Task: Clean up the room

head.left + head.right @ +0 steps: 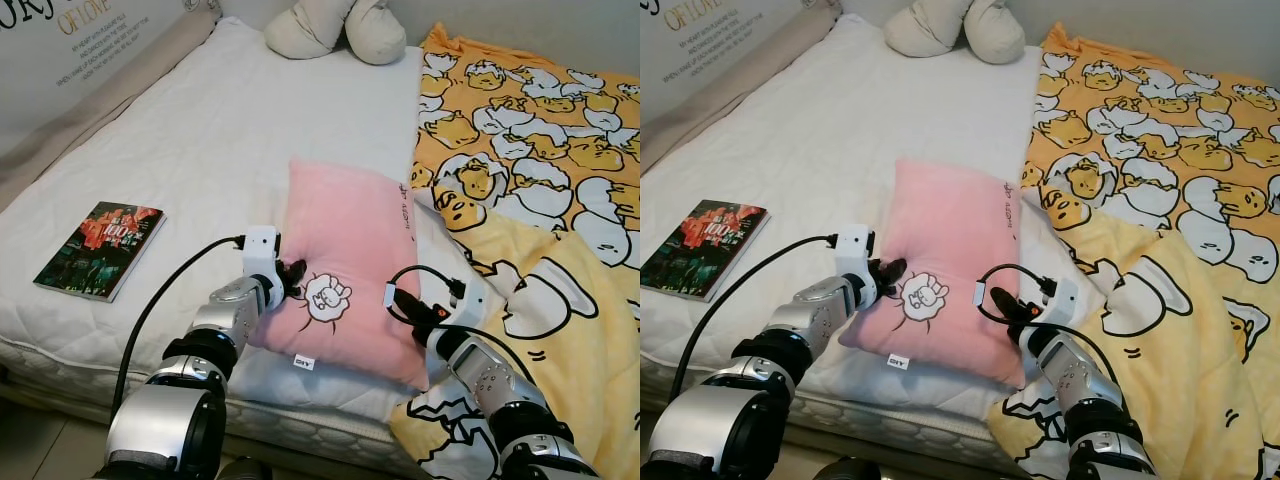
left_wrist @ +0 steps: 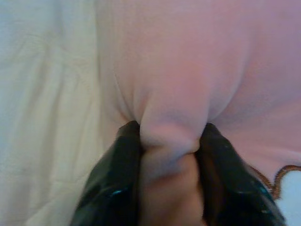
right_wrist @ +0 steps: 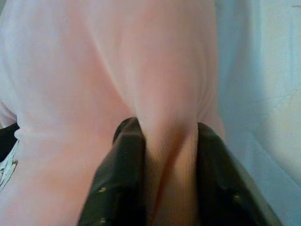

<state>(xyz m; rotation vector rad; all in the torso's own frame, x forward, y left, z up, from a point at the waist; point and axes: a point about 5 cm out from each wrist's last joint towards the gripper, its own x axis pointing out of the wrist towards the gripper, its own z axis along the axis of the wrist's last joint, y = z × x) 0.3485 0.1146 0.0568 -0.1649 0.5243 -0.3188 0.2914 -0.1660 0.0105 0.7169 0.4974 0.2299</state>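
On the bed (image 1: 200,150), the pink pillow (image 1: 345,250) is pinched by the left gripper (image 2: 169,141) and the right gripper (image 3: 169,136).

Open mattress (image 1: 220,130) left of and beyond pillow (image 1: 345,240).
Blocked right of pillow by blanket (image 1: 540,180), touching; far beyond pillow by cushion (image 1: 335,28); well left by book (image 1: 100,248).
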